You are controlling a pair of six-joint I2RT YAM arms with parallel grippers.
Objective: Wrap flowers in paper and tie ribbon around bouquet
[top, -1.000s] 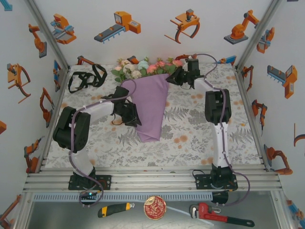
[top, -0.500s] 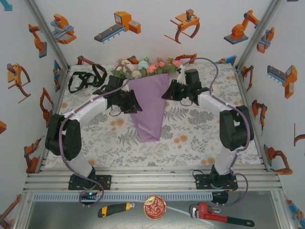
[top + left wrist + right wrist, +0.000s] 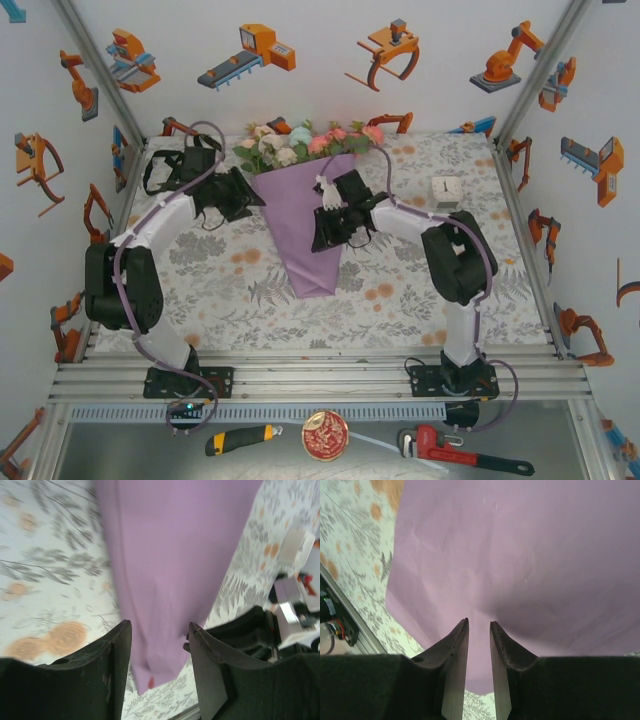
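Observation:
The bouquet lies on the table as a lilac paper (image 3: 300, 250) cone, tip toward me, with the pink, white and pale blue flowers (image 3: 305, 143) at its far end. My right gripper (image 3: 322, 235) hovers over the cone's upper right part. In the right wrist view it (image 3: 479, 626) stands open by a narrow gap, nothing between the fingers, with the paper (image 3: 530, 555) below. My left gripper (image 3: 252, 198) is just left of the cone, open and empty (image 3: 159, 632), and the paper (image 3: 170, 555) lies beyond it. The black ribbon (image 3: 165, 172) lies at the far left, partly behind the left arm.
A small white box (image 3: 446, 190) stands on the floral tablecloth to the right of the bouquet. Below the table's near rail lie a yellow utility knife (image 3: 240, 438), a round tin (image 3: 325, 435) and a red pipe wrench (image 3: 455, 452).
The left gripper has drawn back and left from the cone's side, opening wider. The right gripper has come from the flowers' end down onto the cone, uncovering the white box.

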